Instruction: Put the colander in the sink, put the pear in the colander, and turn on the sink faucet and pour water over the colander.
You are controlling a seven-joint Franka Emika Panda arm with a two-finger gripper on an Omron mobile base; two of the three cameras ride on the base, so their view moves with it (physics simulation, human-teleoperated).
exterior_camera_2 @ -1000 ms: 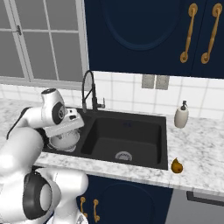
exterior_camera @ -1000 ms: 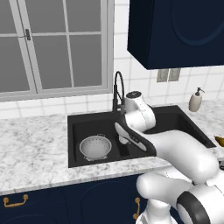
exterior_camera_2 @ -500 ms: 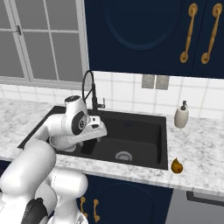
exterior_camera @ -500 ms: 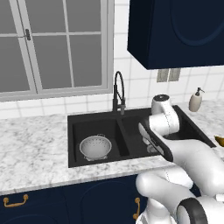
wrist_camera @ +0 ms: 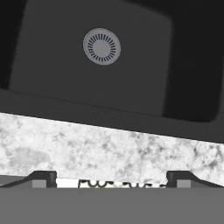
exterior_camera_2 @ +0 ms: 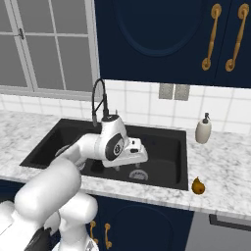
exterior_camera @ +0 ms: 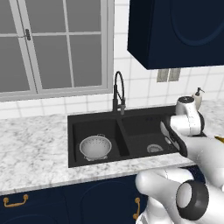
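Swinging rightward since a second ago, your arm has left the left basin, where the colander (exterior_camera: 95, 147) sits, and now hangs over the right basin's front edge. Going left to right in the left base view: the colander rests upright on the floor of the left basin of the sink (exterior_camera: 76, 144), with nothing in it that you can see; the sink faucet (exterior_camera: 118, 92) stands behind the divider, no water visible; the right basin holds only its drain (wrist_camera: 102, 46). Your pincer (exterior_camera_2: 139, 152) hangs wide with nothing between its tips; in the hand view it looks down over the right basin and the front strip of the surface (wrist_camera: 87, 153). Further right, in the right base view, the pear (exterior_camera_2: 198, 186) stands on the surface just past the sink's front right corner, well apart from the soap dispenser (exterior_camera_2: 203, 130) by the wall. The step in hand is likely fetching the pear: keep travelling right, come down from above with tips straddling its body rather than the narrow neck, and close gently so it does not roll off the edge.
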